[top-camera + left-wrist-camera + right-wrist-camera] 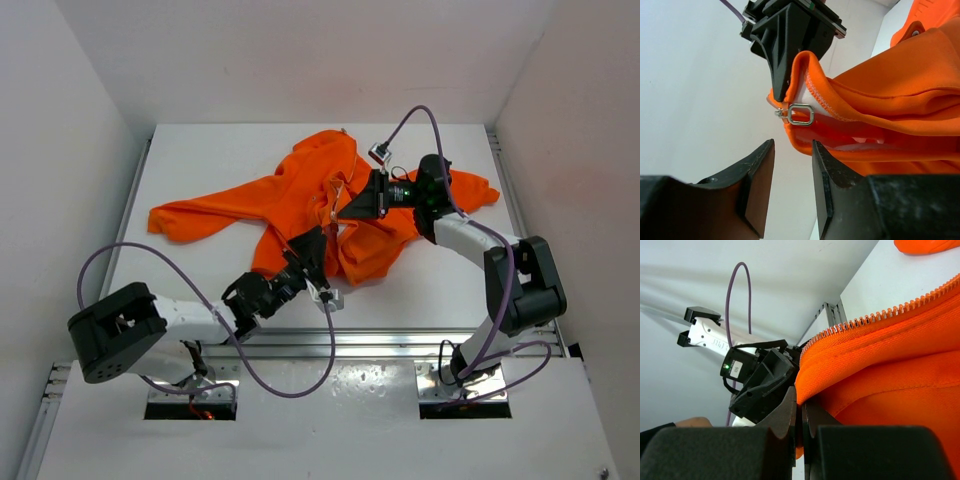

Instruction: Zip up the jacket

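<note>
The bright orange jacket lies crumpled on the white table. My right gripper is shut on a fold of the jacket's front edge, right by the zipper teeth. In the left wrist view the right gripper's fingers pinch that edge just above the metal zipper pull. My left gripper is open and empty, its fingertips a little short of the pull and beside the hem. The left gripper also shows in the right wrist view.
One long sleeve stretches to the left. Another part of the jacket lies behind the right arm. White walls stand on three sides of the table. A metal rail runs along the near edge.
</note>
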